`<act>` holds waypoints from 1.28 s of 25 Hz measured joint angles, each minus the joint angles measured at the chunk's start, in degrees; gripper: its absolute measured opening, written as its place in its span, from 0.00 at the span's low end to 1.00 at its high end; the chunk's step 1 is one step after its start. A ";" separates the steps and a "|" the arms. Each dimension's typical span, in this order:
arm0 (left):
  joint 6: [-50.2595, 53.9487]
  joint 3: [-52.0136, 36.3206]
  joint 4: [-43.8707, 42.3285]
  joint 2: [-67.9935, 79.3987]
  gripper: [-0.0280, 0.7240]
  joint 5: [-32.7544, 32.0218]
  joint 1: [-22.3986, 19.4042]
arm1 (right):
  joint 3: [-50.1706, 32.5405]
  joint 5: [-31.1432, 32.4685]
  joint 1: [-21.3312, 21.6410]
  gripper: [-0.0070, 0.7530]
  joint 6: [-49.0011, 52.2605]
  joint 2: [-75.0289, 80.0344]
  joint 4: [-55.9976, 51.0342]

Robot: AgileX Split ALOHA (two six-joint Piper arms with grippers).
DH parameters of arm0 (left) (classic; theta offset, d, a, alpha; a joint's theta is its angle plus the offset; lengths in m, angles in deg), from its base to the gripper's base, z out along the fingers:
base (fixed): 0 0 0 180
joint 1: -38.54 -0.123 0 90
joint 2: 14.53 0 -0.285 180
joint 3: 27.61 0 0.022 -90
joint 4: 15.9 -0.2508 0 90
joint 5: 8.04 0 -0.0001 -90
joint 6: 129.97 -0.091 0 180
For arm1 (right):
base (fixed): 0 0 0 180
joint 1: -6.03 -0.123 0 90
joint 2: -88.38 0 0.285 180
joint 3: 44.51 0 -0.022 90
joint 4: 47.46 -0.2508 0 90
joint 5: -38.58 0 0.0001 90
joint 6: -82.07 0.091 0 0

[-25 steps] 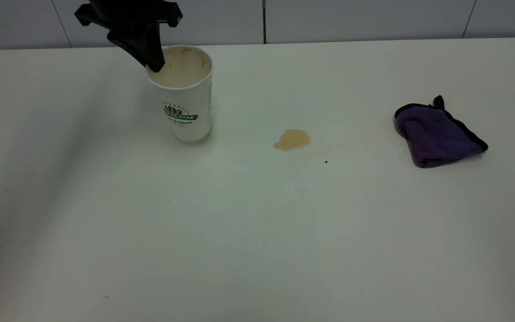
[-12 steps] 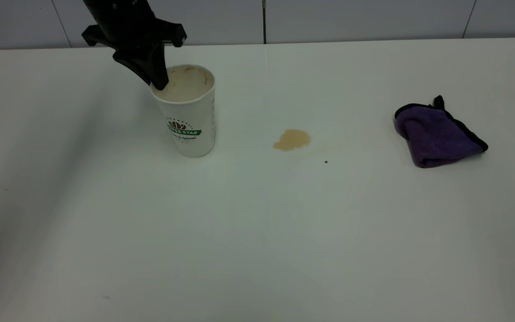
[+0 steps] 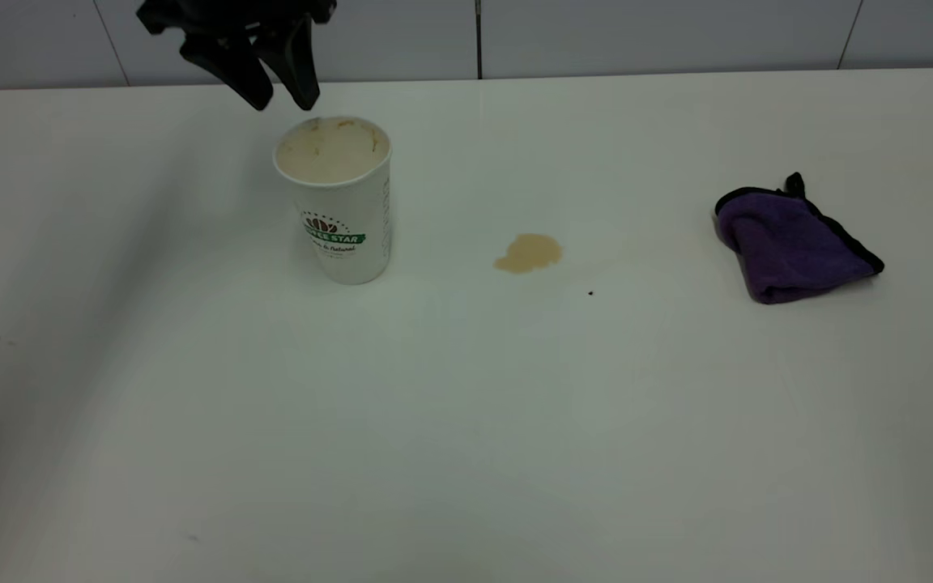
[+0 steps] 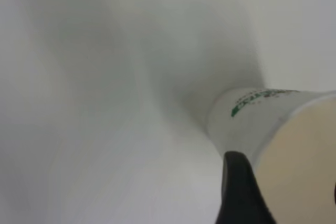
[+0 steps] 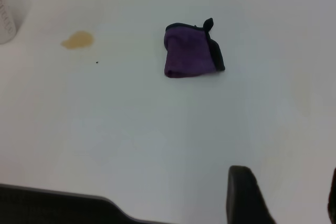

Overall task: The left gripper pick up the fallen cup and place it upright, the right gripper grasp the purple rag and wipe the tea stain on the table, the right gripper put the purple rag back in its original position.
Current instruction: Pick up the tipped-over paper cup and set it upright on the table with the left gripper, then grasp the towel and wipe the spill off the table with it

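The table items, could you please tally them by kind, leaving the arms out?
Paper cup, upright: 1
Purple rag, folded: 1
Tea stain: 1
Total: 3 on the table.

light: soft, even | shadows: faint | left wrist view: blurred

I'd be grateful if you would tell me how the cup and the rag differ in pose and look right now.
The cup stands upright, a stiff white cylinder with a green logo; the rag lies crumpled and flat, soft purple with black edging. The cup is left of the stain, under the open left claw; the rag is right of it. Both rest on the table, untouched.
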 joint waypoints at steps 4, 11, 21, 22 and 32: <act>0.06 0.04 0.00 -5.61 0.70 -5.77 0.00 | 0.00 0.00 0.00 0.56 0.00 0.00 0.00; 0.70 0.04 0.00 -19.10 0.70 -18.45 0.00 | 0.00 0.00 0.00 0.56 0.00 0.00 0.00; 4.15 -2.22 -0.17 -34.22 0.70 -18.79 0.34 | 0.00 0.00 0.00 0.56 0.00 0.00 0.00; 4.37 -3.51 -0.32 -36.12 0.70 -18.79 0.66 | 0.00 0.00 0.00 0.56 0.00 0.00 0.00; 7.57 -26.82 -4.95 -57.54 0.70 -18.79 9.51 | 0.00 0.00 0.00 0.56 0.00 0.00 0.00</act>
